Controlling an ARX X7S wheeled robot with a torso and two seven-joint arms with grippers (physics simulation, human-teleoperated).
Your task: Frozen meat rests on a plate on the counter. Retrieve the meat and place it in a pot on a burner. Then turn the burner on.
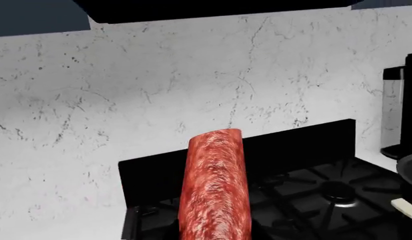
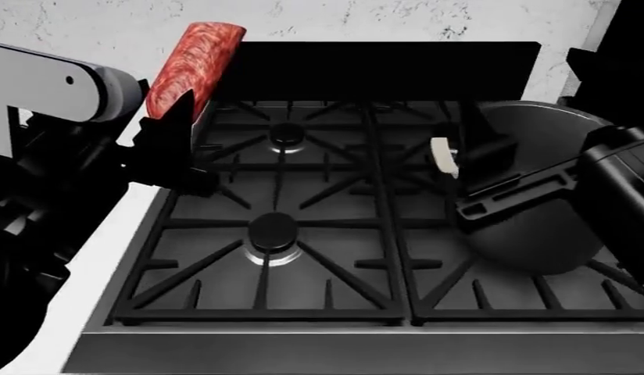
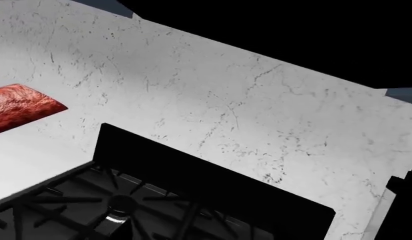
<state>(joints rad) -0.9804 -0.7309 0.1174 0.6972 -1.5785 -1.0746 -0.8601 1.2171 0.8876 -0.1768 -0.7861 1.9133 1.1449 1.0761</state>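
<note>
Meat (image 2: 193, 64) is gripped in the left claw (image 2: 168, 137), long axis sticking up out of it, held over the stove's left edge. One pot (image 2: 536, 183) sits well off to its right on the far-right grates, beside the right claw (image 2: 487, 205); can't tell if that's open. Two burners (image 2: 272, 231) show.
</note>
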